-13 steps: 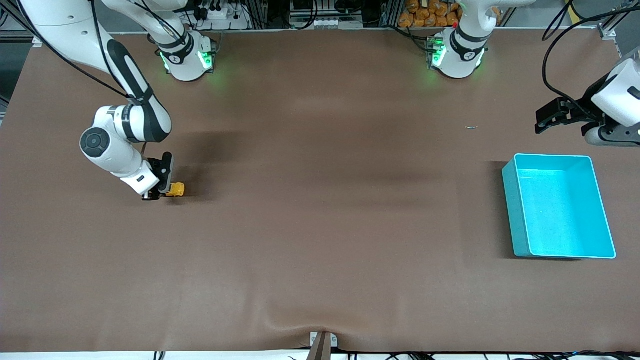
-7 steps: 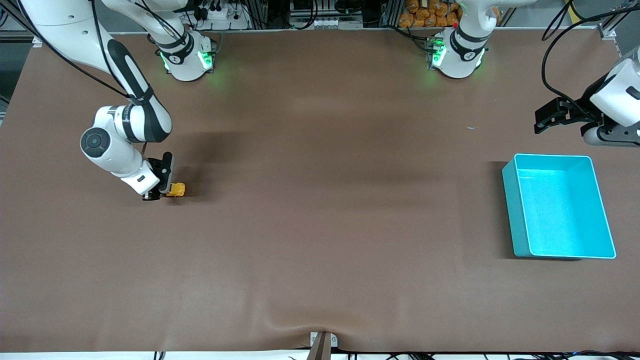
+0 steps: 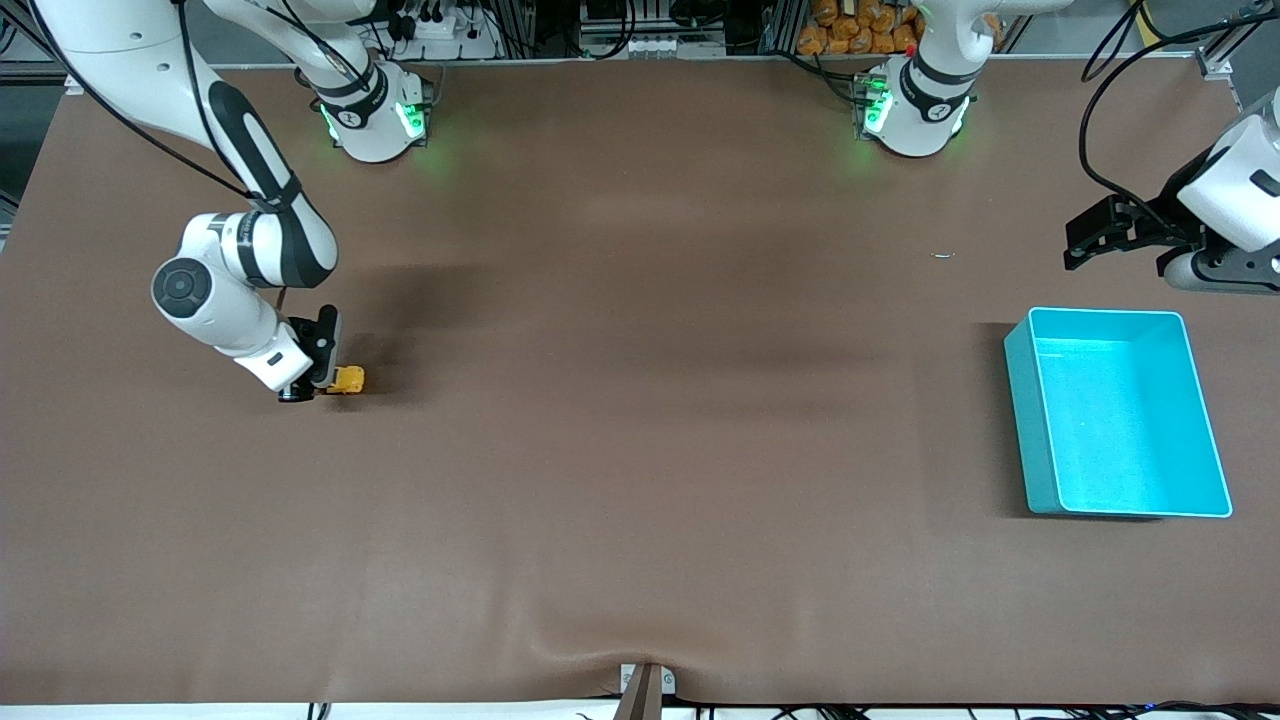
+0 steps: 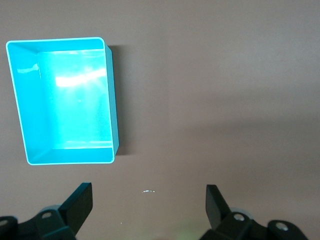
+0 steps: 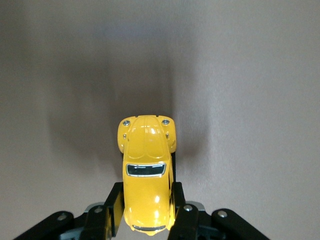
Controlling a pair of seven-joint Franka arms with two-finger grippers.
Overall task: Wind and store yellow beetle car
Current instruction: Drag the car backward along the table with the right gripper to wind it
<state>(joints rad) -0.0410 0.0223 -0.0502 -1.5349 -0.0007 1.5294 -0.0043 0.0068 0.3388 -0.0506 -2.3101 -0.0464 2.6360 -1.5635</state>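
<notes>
Right gripper [image 3: 322, 385]: I have its fingers clamped on the sides of the yellow beetle car [image 3: 349, 379], down at table level toward the right arm's end.
Left gripper [image 3: 1080, 240]: I see it waiting, jaws spread wide and empty, up over the brown table [image 3: 640, 450] beside the teal bin [image 3: 1020, 420].

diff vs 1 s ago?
The right gripper, still shut on the car, dragged it slightly toward the right arm's end of the table. The left gripper stays open above the table near the bin, drifting marginally. Bin unmoved.
</notes>
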